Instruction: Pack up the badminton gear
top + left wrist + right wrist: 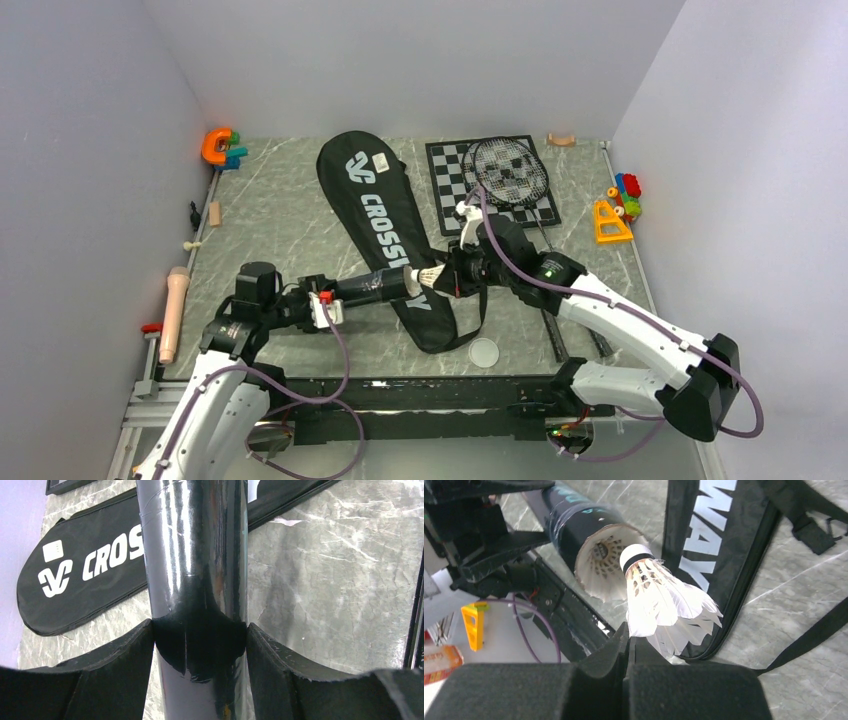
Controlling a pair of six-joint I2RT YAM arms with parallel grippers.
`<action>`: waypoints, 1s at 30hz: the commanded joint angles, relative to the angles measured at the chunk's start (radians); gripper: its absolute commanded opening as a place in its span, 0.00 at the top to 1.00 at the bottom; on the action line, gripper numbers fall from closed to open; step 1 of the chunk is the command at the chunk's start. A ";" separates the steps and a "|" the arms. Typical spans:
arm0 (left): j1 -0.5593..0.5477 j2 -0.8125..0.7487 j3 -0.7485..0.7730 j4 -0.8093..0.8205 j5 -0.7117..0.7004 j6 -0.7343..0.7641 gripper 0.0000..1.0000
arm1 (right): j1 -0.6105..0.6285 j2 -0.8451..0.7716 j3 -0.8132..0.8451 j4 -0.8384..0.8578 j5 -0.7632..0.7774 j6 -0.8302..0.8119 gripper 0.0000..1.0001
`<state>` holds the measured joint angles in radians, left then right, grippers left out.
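1. A white round lid (483,352) lies flat on the counter (290,220) near its front edge, between the two arms and just beside the near end of the bag.
2. The left gripper (200,645) is clamped around a dark glossy tube (192,555), one finger pressed to each side.
3. The right gripper (630,645) is pressed together, pinching the feather edge of a white shuttlecock (659,600). Its banded cork tip sits right at the tube's open mouth, where nested shuttlecocks (601,560) show inside.
4. The black bag (385,230) lies flat and diagonal on the counter, under the tube's mouth and the pinched shuttlecock.
5. Farther back, a racket (510,170) rests with its strung head on a chessboard (445,190).
6. Colourful toys (622,205) sit at the far right edge.
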<state>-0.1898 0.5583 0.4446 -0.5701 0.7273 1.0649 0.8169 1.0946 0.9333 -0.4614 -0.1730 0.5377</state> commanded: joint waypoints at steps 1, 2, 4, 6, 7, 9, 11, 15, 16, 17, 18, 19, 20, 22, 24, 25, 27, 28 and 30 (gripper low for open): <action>-0.003 0.013 0.027 0.007 0.066 0.041 0.93 | 0.026 0.013 0.062 -0.008 -0.080 -0.058 1.00; -0.003 0.014 0.030 0.006 0.069 0.042 0.93 | 0.032 0.021 0.068 -0.006 -0.085 -0.063 1.00; -0.003 0.013 0.031 0.003 0.077 0.043 0.93 | 0.041 0.039 0.080 -0.004 -0.088 -0.071 1.00; -0.003 0.010 0.034 0.000 0.081 0.045 0.93 | 0.047 0.064 0.093 -0.005 -0.087 -0.081 1.00; -0.003 0.010 0.036 -0.002 0.081 0.046 0.93 | 0.050 0.079 0.098 -0.002 -0.093 -0.084 1.00; -0.003 0.010 0.040 -0.005 0.080 0.046 0.93 | 0.055 0.106 0.107 0.007 -0.105 -0.089 1.00; -0.003 0.009 0.043 -0.007 0.080 0.043 0.93 | 0.062 0.138 0.114 0.017 -0.119 -0.097 1.00; -0.003 0.007 0.053 -0.015 0.087 0.045 0.94 | 0.073 0.194 0.138 0.021 -0.130 -0.117 1.00; -0.003 0.006 0.054 -0.018 0.090 0.047 0.94 | 0.074 0.205 0.140 0.027 -0.132 -0.120 1.00; -0.003 0.005 0.056 -0.020 0.093 0.047 0.94 | 0.075 0.212 0.142 0.035 -0.133 -0.123 1.00; -0.003 0.006 0.058 -0.024 0.097 0.050 0.94 | 0.075 0.218 0.146 0.044 -0.138 -0.124 0.97; -0.003 0.004 0.058 -0.027 0.100 0.054 0.94 | 0.074 0.224 0.150 0.055 -0.144 -0.125 0.95; -0.003 0.003 0.059 -0.027 0.103 0.055 0.94 | 0.074 0.230 0.152 0.069 -0.152 -0.123 0.91; -0.003 0.005 0.059 -0.029 0.108 0.056 0.94 | 0.074 0.241 0.155 0.100 -0.165 -0.117 0.81; -0.003 0.005 0.057 -0.028 0.113 0.053 0.94 | 0.075 0.246 0.152 0.137 -0.176 -0.109 0.69; -0.003 0.005 0.058 -0.029 0.114 0.053 0.94 | 0.075 0.245 0.148 0.155 -0.182 -0.105 0.61; -0.003 0.003 0.058 -0.035 0.114 0.057 0.95 | 0.073 0.235 0.139 0.182 -0.190 -0.099 0.46; -0.003 0.000 0.056 -0.038 0.113 0.059 0.95 | 0.072 0.225 0.136 0.185 -0.181 -0.099 0.37; -0.003 -0.004 0.055 -0.042 0.112 0.059 0.95 | 0.060 0.193 0.130 0.179 -0.178 -0.100 0.33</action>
<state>-0.1864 0.5613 0.4660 -0.6224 0.7551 1.1065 0.8700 1.3396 1.0405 -0.4057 -0.3000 0.4240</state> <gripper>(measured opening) 0.648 0.626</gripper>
